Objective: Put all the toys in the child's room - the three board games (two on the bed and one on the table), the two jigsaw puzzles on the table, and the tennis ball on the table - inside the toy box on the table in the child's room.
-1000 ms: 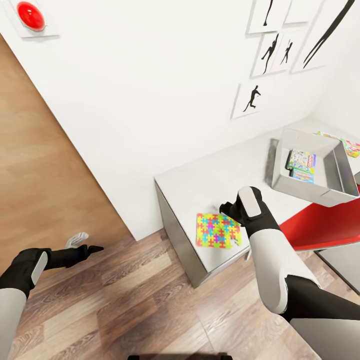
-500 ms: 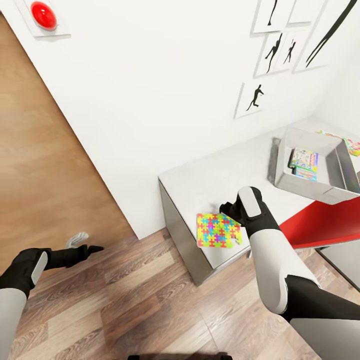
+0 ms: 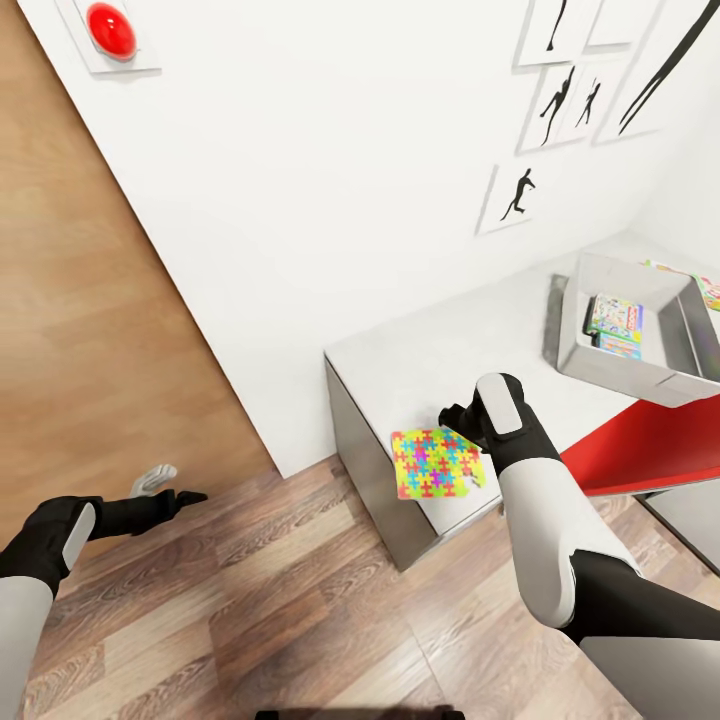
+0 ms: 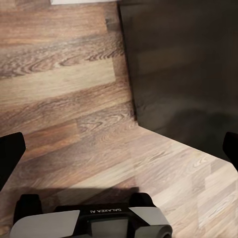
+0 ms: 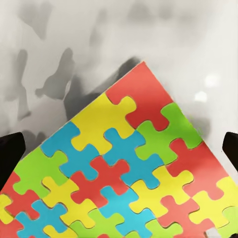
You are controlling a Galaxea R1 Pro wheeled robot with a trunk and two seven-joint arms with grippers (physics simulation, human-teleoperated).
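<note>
On the near left end of the counter (image 3: pixel 400 375), close to its front edge, the jigsaw puzzle (image 3: pixel 437 464) lies flat, one corner notched on its right side and its near left corner sticking out past the counter's left edge, over the wood floor (image 3: pixel 300 600). My right gripper (image 3: pixel 450 415) hangs just beyond the puzzle's far edge, and in the right wrist view the two dark fingertips (image 5: pixel 10 151) stand wide apart with the coloured sheet (image 5: pixel 124 183) spread between and below them, so it is open and holding nothing. I judge the step in hand to be picking this puzzle up, and the sheet is so thin that a straight pinch from above will likely find nothing to bite. Better, I think, to slide it toward the near edge until a strip overhangs, then close on that strip with one finger above and one below. I should keep the push gentle, since the interlocked pieces may buckle or the sheet may tip off onto the floor. Far to the right, the toy box (image 3: pixel 640 372) sits open on the same counter with a board game (image 3: pixel 612 318) already leaning inside it; a red chair (image 3: pixel 650 445) stands between me and that end, so the carry should go high and level over it. My left gripper (image 3: pixel 180 496) is out over the floor near the brown door (image 3: pixel 90 350), its fingertips apart in the left wrist view, empty and idle.
</note>
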